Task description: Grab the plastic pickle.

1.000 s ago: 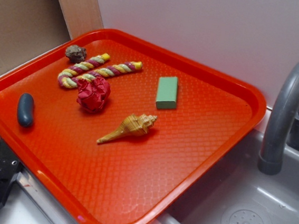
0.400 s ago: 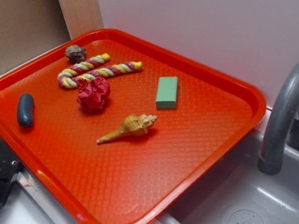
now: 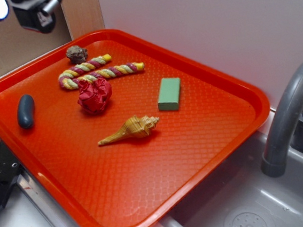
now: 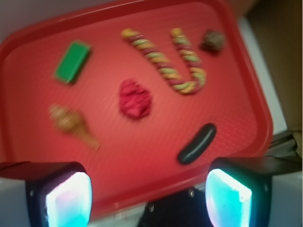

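Wrist view, hand spread open above plastic pickle, red ball nearby

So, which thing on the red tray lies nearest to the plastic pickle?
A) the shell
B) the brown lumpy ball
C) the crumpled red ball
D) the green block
C: in the exterior view the plastic pickle lies alone near the left rim of the tray, and the crumpled red ball is the closest thing to it; the shell, the brown lumpy ball and the green block are all farther.
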{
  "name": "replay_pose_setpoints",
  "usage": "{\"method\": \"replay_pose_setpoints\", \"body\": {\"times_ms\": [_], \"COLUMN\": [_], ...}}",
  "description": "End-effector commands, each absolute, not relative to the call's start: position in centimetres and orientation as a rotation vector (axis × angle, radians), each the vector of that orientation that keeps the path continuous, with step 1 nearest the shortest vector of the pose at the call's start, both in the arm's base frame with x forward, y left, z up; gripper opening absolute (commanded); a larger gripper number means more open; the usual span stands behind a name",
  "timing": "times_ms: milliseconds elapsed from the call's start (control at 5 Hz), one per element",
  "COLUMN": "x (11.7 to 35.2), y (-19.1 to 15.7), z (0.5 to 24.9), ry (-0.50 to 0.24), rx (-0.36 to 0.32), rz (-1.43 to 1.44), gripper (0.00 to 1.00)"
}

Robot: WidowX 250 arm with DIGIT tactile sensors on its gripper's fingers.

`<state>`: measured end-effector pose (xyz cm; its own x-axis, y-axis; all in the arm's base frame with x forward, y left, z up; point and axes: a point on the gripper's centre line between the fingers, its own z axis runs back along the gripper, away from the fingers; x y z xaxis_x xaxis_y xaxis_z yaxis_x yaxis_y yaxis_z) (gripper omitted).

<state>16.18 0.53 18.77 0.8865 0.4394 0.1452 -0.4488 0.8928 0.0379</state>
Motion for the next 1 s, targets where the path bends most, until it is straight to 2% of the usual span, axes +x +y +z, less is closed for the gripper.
{"method": "replay_pose_setpoints", "body": {"times_ms": [0, 400, 600, 800], "x": [16.1, 16.0, 15.6, 14.3], "y": [5.1, 8.4, 9.3, 9.3], "z": [14.0, 8.6, 6.0, 4.4], "ry": [-0.183, -0.178, -0.127, -0.043], "rx": [0.153, 0.169, 0.175, 0.159], "rz": [0.676, 0.682, 0.663, 0.656], "gripper": [1.0, 1.0, 1.0, 1.0]}}
